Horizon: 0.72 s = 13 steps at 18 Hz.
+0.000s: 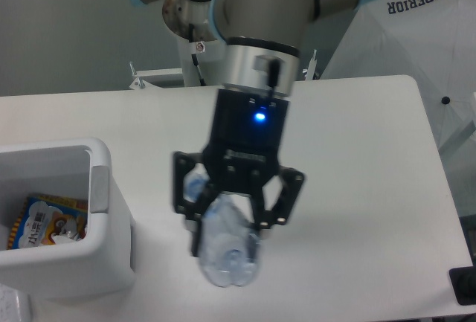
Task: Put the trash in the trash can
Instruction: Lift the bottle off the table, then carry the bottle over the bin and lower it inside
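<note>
The hand point(227, 221) grips the bottle point(225, 251) tight, up off the worktop point(357, 158). Next it needs to go left, over the trash can point(104, 255), and let go.

Clear glossy plastic bottle point(227, 251) (slightly crushed), smooth matt white table point(357, 151).

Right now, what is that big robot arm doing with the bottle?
The robot arm's gripper has its jaws shut on a clear plastic water bottle and holds it up above the white table. The picture is a bit blurry, as if the arm is moving. The white trash can sits to the left of the picture, with a colourful wrapper inside. The bottle is not in the can yet.
</note>
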Available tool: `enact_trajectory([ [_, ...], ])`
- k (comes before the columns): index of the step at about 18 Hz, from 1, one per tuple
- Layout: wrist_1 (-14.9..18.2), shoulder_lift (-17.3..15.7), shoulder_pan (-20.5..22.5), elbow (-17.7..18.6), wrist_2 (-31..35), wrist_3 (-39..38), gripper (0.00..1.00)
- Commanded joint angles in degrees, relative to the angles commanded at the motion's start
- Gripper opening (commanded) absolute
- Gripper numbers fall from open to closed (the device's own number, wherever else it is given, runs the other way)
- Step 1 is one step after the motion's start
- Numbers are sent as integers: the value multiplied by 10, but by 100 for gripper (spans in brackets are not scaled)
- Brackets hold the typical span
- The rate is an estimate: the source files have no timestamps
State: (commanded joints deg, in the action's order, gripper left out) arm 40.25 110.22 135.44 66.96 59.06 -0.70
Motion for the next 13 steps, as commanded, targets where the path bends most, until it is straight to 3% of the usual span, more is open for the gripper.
enact_trajectory([
  [9, 1, -4, -64, 15, 0, -13, 63],
  [13, 1, -4, -96, 40, 0, -16, 63],
])
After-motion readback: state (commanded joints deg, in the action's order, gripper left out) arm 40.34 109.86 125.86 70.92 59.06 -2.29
